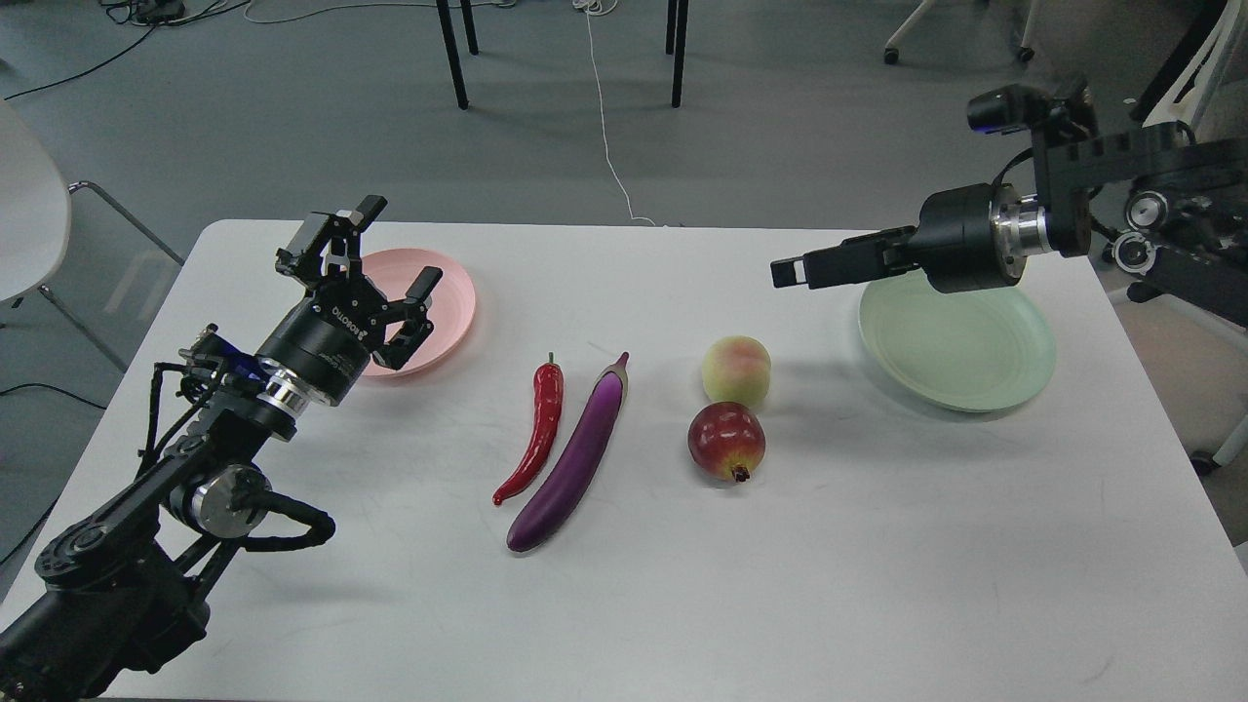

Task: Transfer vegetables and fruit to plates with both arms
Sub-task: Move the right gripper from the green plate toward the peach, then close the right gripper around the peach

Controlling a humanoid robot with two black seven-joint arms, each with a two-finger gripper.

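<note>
The red chili pepper [536,429] and the purple eggplant [575,458] lie side by side at the table's middle. To their right sit the yellow-green peach [736,370] and, in front of it, the dark red fruit [726,442]. My left gripper [375,258] is open and empty above the pink plate [447,292]. My right gripper [792,270] is raised and points left, level with the far left rim of the empty mint green plate [960,346]. It is seen side-on, so its fingers cannot be told apart.
The white table [682,604] ends just behind both plates. On the floor beyond are black chair legs [453,54] and a white cable [609,136]. A white chair [29,214] stands at the left, and the right arm's bulk [1160,195] hangs over the far right corner.
</note>
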